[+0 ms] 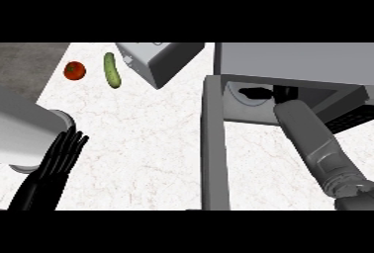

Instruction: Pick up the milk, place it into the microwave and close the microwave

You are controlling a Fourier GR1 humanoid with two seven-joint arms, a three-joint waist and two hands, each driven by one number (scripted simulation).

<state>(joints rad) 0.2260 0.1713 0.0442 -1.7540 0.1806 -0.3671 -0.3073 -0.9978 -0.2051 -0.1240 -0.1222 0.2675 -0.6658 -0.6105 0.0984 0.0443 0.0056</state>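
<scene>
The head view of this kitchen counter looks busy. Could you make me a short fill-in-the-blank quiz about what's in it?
1. The round red tomato lies just left of the long green ____.
2. The microwave door stands ____.
3. The robot's ____ arm reaches into the microwave.
4. The left hand, at the lower left, has ____ fingers.

Missing words: cucumber; open; right; straight

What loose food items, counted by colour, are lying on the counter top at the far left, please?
Red: 1, the tomato
Green: 1, the cucumber
Total: 2
</scene>
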